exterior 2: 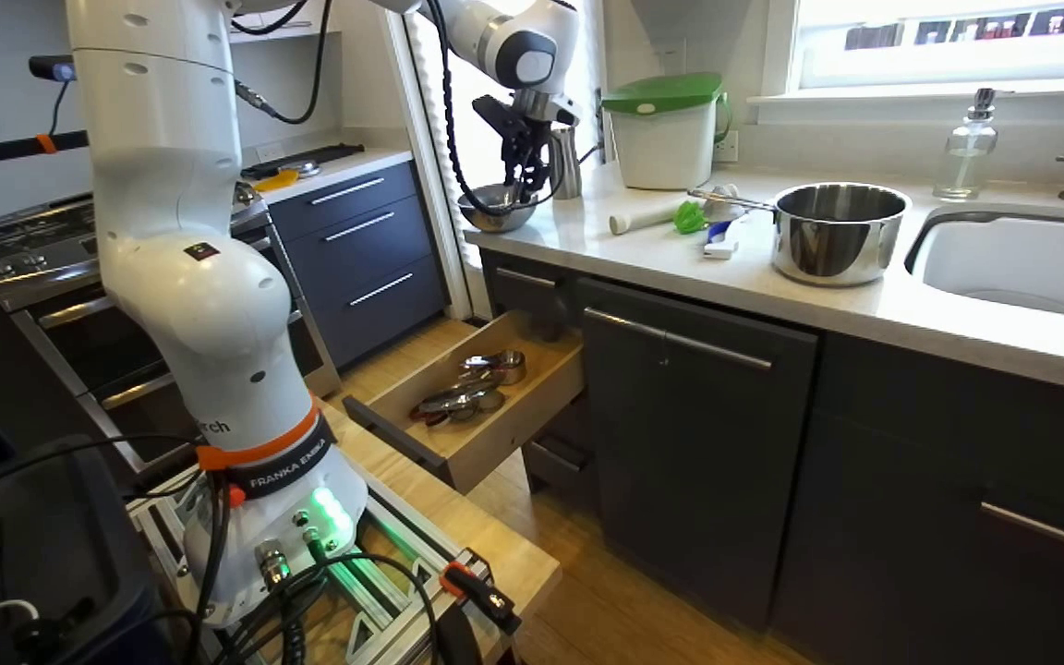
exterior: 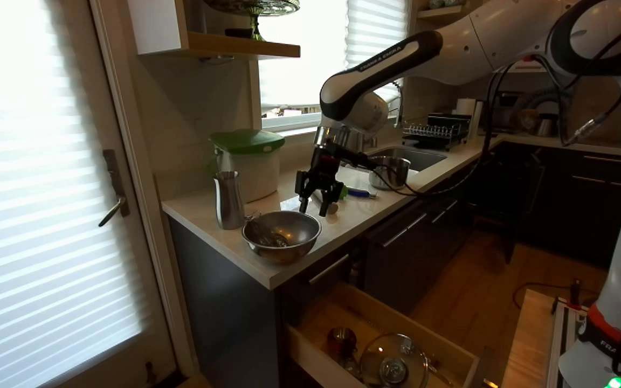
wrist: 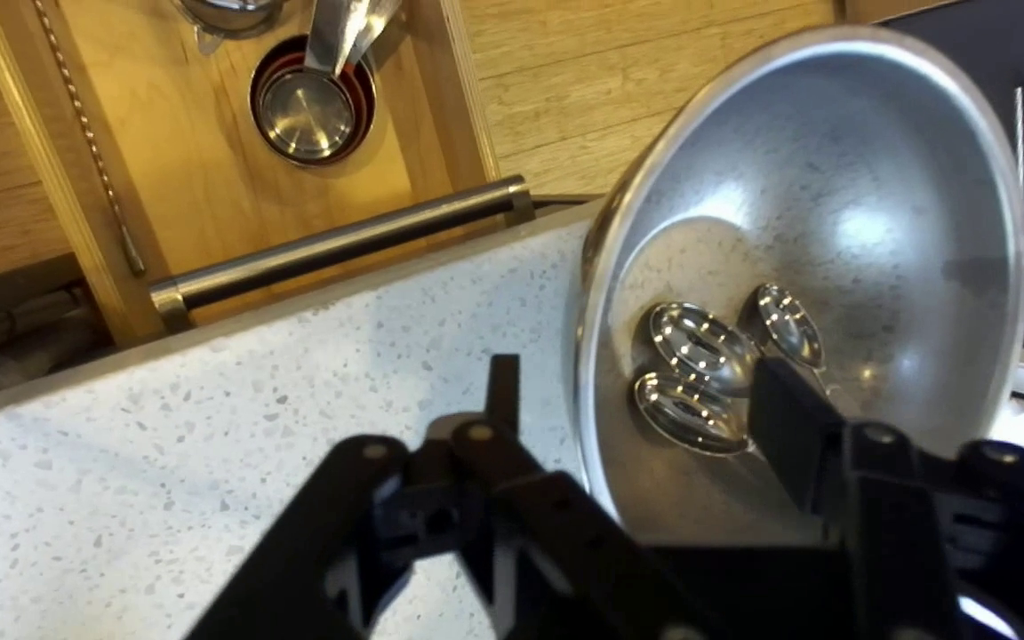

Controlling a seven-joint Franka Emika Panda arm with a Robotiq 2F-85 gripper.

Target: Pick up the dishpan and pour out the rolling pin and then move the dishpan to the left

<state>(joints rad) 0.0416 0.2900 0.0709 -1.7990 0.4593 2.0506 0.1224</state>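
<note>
A pale, speckled stone desk [wrist: 192, 444] carries most of the things. Over it reaches a white, black-trimmed robot arm [exterior 2: 181, 185]. Below the end of the desk, a pale wooden drawer [exterior 2: 532, 416] with a dark front stands pulled out. At the back of the desk, near the wall, sits a green-lidded white bin [exterior 2: 661, 143]. Near the corner of the desk stands the wide, round, silvery metal dishpan [exterior: 291, 253], its mouth upward. Well apart from it, beside a pale, inset sink [exterior 2: 1031, 254], is a shiny, long-handled metal pot [exterior 2: 832, 245]. The black, jointed gripper [exterior: 313, 212] hangs at the dishpan's rim, its jaws parted wide and gripping nothing. In the wrist view, one jaw shows against the inside of the dishpan and the other against the desk, with the rim between them; whether either touches the metal cannot be told. A tall, slim, silvery metal canister [exterior: 228, 202] stands upright just beside the dishpan. In an exterior view, a pale cylindrical rod [exterior 2: 645, 217], a blue-and-white object [exterior 2: 722, 242] and a bright green object [exterior 2: 690, 218] lie on the desk between the dishpan and the pot. Nested silvery cups [wrist: 308, 116] lie in the drawer. Inside the dishpan rest shiny, oval-headed metal spoons [wrist: 699, 342].
</note>
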